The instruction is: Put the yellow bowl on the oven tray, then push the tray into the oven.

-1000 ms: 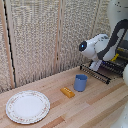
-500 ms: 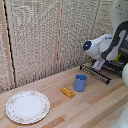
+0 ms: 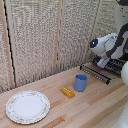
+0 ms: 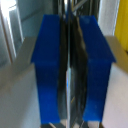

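My grabber (image 3: 102, 61) is at the exterior view's right, low over the baking sheet (image 3: 96, 74), a dark slatted rack on the table's far right. In the wrist view the two blue fingers (image 4: 49, 65) are pressed together on a thin dark metal edge of the baking sheet (image 4: 75, 100). A strip of bright yellow (image 4: 123, 20) shows past the fingers; I take it for the yellow dish, which is hidden in the exterior view. The oven (image 3: 118, 65) is mostly hidden behind the arm at the right edge.
A blue cup (image 3: 80, 82) stands on the wooden table (image 3: 95, 107) just in front of the rack. A flat orange-yellow block (image 3: 67, 92) lies beside it. A large white patterned plate (image 3: 27, 106) sits at the front left. A slatted screen (image 3: 45, 35) backs the table.
The white wrist has shifted a little toward the exterior view's right, toward the oven. The cup, block and plate have not moved.
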Controlling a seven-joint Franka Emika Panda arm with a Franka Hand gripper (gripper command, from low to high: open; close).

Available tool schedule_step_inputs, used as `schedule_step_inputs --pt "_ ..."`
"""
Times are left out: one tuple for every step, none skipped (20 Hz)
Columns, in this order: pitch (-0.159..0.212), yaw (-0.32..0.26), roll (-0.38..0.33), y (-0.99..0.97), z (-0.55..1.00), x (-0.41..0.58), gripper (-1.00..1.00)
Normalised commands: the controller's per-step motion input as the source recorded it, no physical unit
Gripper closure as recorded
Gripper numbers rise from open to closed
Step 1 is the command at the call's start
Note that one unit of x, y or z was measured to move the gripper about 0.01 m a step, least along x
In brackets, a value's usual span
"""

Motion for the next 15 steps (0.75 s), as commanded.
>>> schedule_step_inputs --pt "-0.027 0.088 -0.081 -0.25 0.19 -0.051 1.0" --pt "-0.027 0.062 -0.094 -0.16 0.19 -0.043 -1.0" --pt "-0.024 0.056 -0.063 -0.03 0.24 -0.029 -1.0" --pt "-0.009 0.045 -0.047 0.0 0.29 -0.014 -1.0" --pt "0.0 0.047 -0.016 0.16 0.31 0.0 -1.0" --pt "0.0 0.026 0.0 0.29 0.24 0.0 -1.0" --pt "0.0 0.0 0.0 0.4 0.23 0.031 -1.0" --pt "0.001 0.0 0.0 0.51 0.21 0.129 -1.0" --pt "0.008 0.0 0.015 0.57 0.17 0.2 -1.0" --pt "0.021 0.0 0.045 0.55 0.25 0.2 -1.0" --pt "0.033 0.009 0.094 0.47 0.36 0.197 -1.0" --pt "0.036 0.016 0.087 0.32 0.53 0.149 -1.0" --pt "0.065 0.005 0.021 0.23 0.73 0.171 -1.0" --pt "0.045 0.0 0.01 0.12 0.79 0.123 -1.0" --pt "0.134 0.0 0.01 0.22 0.84 0.231 -1.0"
